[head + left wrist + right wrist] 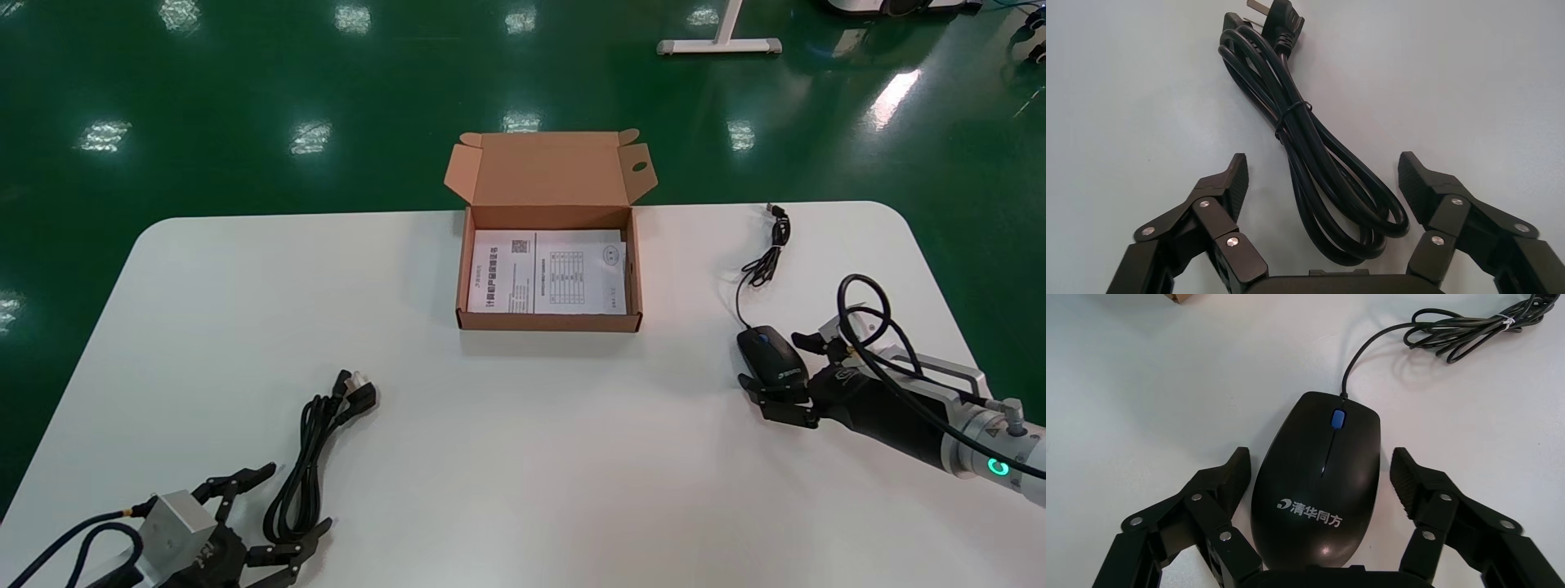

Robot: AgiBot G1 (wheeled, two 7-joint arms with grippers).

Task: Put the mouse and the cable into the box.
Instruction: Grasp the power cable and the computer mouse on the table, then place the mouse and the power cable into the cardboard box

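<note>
Your right gripper (1318, 462) sat open astride the mouse (1321, 496), right of the box (549, 322); your open left gripper (1321, 171) straddled the cable (1315, 153). Lifting risked the mouse's trailing cord (768, 261) dragging over the table

Shows matte black on both the left gripper (1324, 162) and the right gripper (1320, 454): angular linkage fingers (1180, 215), hinged with round silver screws (1228, 241), ending in wedge-shaped pads (1407, 478) ribbed finely on the inner faces. Carries a pale grey boxy block (167, 514) behind the left gripper, with a thin black lead (98, 519) curving off it. Wears a black casing (882, 412) behind the right gripper, then silver-grey metal with an open bracket (940, 371), a glowing green ring light (997, 467) and looped black cables (856, 278). Bears perhaps a small pale logo on that casing, too faint to read.
</note>
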